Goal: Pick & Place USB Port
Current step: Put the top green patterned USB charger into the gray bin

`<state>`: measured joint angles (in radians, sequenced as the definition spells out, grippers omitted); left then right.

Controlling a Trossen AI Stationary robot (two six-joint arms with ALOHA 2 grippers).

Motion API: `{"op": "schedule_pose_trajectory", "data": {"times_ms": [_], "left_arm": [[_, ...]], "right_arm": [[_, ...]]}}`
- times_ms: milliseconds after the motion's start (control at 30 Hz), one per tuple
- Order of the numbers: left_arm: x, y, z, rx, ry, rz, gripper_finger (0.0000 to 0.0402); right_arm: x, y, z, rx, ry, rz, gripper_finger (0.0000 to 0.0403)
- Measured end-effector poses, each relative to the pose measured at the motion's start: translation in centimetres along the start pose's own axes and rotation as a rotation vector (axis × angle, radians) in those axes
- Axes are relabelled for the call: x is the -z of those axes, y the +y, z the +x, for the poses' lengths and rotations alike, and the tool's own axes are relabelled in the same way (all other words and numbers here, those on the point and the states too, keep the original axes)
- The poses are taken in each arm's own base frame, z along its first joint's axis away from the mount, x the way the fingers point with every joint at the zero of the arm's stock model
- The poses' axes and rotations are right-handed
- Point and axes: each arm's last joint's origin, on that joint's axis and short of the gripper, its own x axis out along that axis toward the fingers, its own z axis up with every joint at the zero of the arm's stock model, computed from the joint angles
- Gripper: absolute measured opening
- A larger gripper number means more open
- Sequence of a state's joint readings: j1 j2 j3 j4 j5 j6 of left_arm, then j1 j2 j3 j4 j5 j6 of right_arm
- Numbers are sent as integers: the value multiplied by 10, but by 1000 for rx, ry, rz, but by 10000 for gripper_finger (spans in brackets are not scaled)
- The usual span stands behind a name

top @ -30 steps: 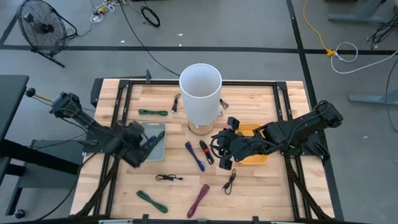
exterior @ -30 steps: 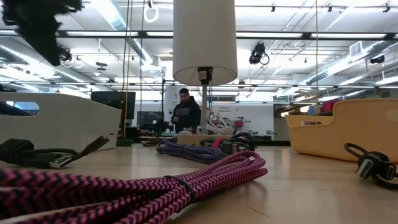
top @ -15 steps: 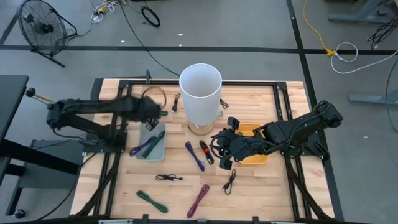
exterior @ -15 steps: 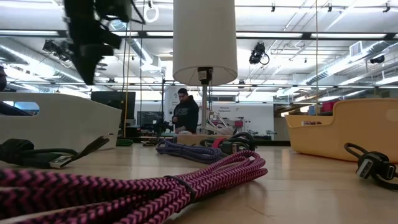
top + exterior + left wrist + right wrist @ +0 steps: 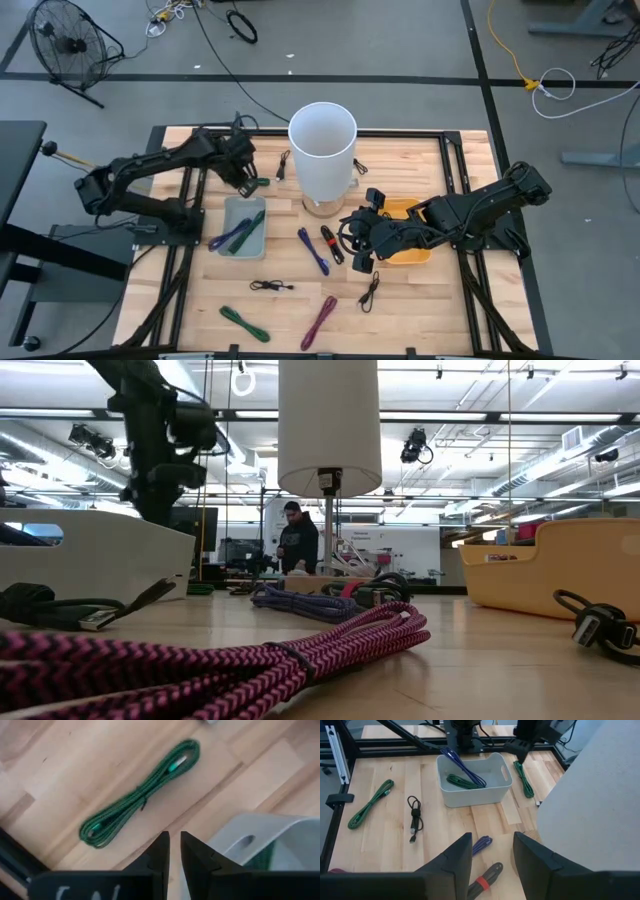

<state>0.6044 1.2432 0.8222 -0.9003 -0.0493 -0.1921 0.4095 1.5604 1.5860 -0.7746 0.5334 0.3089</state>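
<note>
**Left arm hangs over a green cable near the far edge of the tabletop**

From above, the left gripper [image 5: 243, 166] is over the green cable [image 5: 247, 182] by the far edge; the grey bin [image 5: 247, 243] already holds two cables, and about nine lie loose, so much is left. The tall white tube [image 5: 322, 148] stands close beside it. Low down, a pink cable [image 5: 250, 655] lies in front and the yellow bin [image 5: 580, 565] sits by the right edge. The left wrist view shows its jaws nearly shut and empty above the green cable [image 5: 140, 794]. The right wrist view shows the right gripper [image 5: 492, 851] half open, empty, waiting mid-tabletop.
</note>
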Motion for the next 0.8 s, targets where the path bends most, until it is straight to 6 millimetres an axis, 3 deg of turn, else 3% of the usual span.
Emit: {"op": "schedule_pose_trajectory", "data": {"times_ms": [433, 567, 800], "left_arm": [[-14, 1, 11, -5, -74, -92, 181], [-19, -2, 29, 8, -10, -94, 192], [-27, -3, 62, -13, 74, -70, 192]], "right_arm": [[6, 2, 7, 4, 4, -9, 146], [14, 3, 13, 9, 26, -22, 146], [10, 4, 13, 0, -6, -4, 146]]}}
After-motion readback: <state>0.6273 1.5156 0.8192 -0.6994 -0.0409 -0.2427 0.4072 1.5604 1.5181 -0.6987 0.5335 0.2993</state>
